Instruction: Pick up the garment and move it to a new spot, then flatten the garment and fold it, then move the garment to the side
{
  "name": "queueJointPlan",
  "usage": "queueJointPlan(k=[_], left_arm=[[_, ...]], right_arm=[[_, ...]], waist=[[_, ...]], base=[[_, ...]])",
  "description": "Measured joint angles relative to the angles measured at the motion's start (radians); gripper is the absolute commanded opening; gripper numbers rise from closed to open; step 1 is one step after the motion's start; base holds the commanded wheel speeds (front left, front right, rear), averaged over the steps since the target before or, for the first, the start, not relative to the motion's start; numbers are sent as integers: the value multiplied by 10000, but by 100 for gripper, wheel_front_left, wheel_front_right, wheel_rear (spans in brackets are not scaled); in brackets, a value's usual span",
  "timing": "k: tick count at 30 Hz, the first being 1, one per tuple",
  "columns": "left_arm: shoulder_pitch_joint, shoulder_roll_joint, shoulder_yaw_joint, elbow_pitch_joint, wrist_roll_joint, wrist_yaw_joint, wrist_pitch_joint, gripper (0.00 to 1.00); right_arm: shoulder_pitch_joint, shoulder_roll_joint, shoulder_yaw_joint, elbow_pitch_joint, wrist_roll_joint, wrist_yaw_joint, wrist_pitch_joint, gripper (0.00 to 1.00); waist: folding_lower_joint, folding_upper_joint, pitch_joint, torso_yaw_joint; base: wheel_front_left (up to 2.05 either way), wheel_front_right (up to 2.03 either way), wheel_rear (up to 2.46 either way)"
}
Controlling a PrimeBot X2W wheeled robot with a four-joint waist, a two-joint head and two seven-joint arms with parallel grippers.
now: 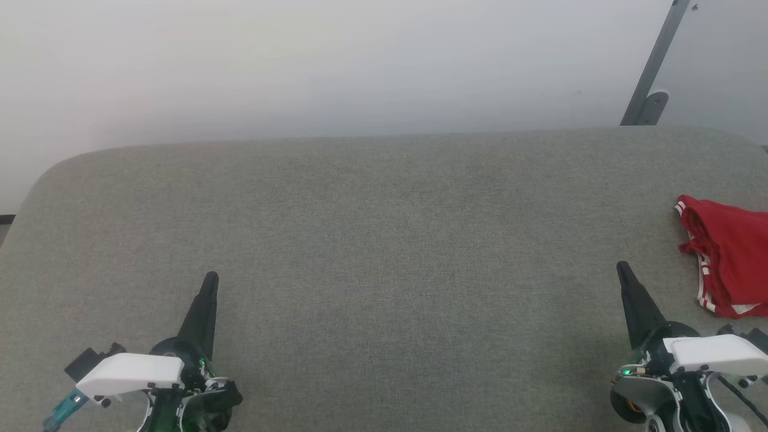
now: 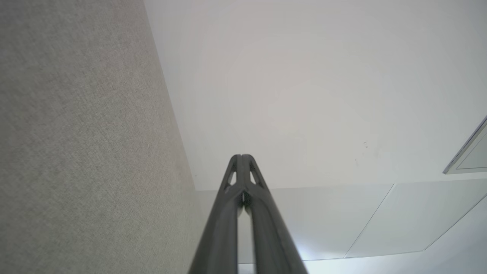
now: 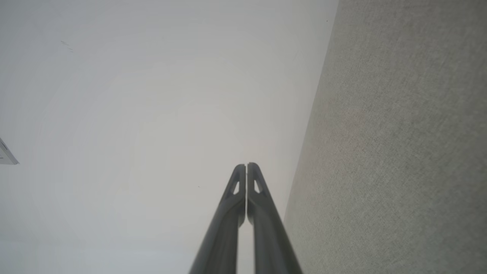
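The garment (image 1: 729,264), red with red-and-white striped trim, lies folded at the far right edge of the grey fabric table (image 1: 384,240), partly cut off by the head view's border. My right gripper (image 1: 623,268) is shut and empty, its tips a short way left of the garment and apart from it. Over the table's front left, my left gripper (image 1: 210,278) is shut too, holding nothing. In the left wrist view my left gripper (image 2: 241,156) points past the table edge at a pale wall. My right gripper (image 3: 246,164) shows the same in its own wrist view, fingers pressed together.
A white wall (image 1: 360,66) rises behind the table. A grey metal post with a bracket (image 1: 651,78) stands at the back right. The table's back left corner (image 1: 54,171) is rounded.
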Motion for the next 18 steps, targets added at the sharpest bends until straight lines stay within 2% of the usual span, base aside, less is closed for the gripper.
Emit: queueJointPlan(k=[18], left_arm=[[-1,-40,48,2,31,0,29,0]], right_arm=[[-1,6,-10,0,-2,0,15,0]], waist=[[0,0,0,0]], base=[[0,0,0]])
